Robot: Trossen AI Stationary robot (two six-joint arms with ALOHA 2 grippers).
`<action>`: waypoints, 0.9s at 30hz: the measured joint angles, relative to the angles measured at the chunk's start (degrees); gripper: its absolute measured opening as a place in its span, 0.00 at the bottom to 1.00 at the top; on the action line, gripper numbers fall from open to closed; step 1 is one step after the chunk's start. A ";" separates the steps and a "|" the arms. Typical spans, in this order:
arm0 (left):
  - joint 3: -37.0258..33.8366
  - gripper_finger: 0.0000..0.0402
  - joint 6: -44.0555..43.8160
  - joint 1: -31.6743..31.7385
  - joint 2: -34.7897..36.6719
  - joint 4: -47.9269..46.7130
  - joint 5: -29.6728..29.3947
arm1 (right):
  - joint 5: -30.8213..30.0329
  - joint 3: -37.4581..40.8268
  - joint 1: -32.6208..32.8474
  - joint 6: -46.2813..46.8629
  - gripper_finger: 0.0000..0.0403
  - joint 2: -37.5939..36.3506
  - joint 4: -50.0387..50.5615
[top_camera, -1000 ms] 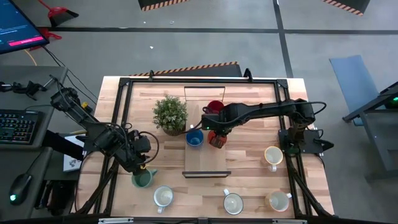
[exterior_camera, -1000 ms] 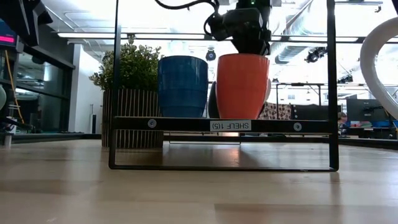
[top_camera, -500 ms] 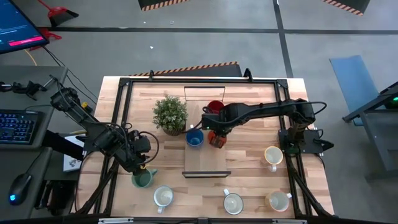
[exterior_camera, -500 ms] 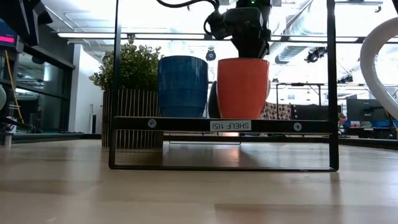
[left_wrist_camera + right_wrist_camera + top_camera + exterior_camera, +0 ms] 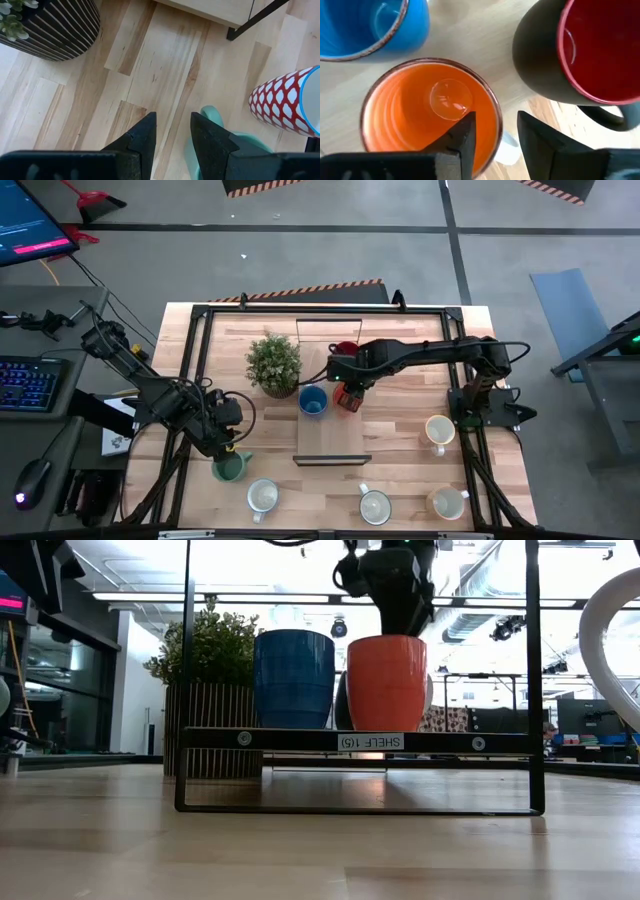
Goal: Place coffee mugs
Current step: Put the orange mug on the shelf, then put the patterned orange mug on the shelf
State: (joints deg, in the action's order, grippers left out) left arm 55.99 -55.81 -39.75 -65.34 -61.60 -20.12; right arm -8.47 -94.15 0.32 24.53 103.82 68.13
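Rim of the round orange ceramic mug (image 5: 427, 107) sits between the right pincer's (image 5: 495, 131) narrowly parted fingers, mug upright on the black-framed shelf (image 5: 360, 740), just beside the blue mug (image 5: 293, 678). Left pincer (image 5: 171, 134), narrowly parted, waits over the teal mug (image 5: 229, 467).

Right end effector (image 5: 495, 131) hung over the orange mug (image 5: 427, 117), fingers parted across its rim, one inside. Blue mug (image 5: 375, 22) and dark red mug (image 5: 575, 55) sat close by on the wood.
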 joint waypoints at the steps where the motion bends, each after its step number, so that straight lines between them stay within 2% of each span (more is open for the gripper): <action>1: 0.00 0.27 0.06 0.01 0.00 -0.02 0.00 | 0.02 -0.43 -0.09 0.00 0.31 -0.32 0.61; 17: 0.00 0.27 5.47 0.00 0.02 0.31 0.02 | -0.37 -14.66 2.89 -1.46 0.31 -3.35 12.27; 21: 0.00 0.27 5.48 0.00 0.02 0.43 0.01 | -3.72 -15.38 4.28 0.29 0.31 -4.71 14.40; 27: 0.00 0.27 5.48 0.00 0.00 0.61 0.00 | -14.16 -15.26 10.44 4.55 0.31 -8.14 22.02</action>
State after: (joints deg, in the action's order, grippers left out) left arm 55.99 -50.34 -39.75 -65.34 -60.99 -20.12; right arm -22.63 -109.41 10.76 29.08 95.68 90.15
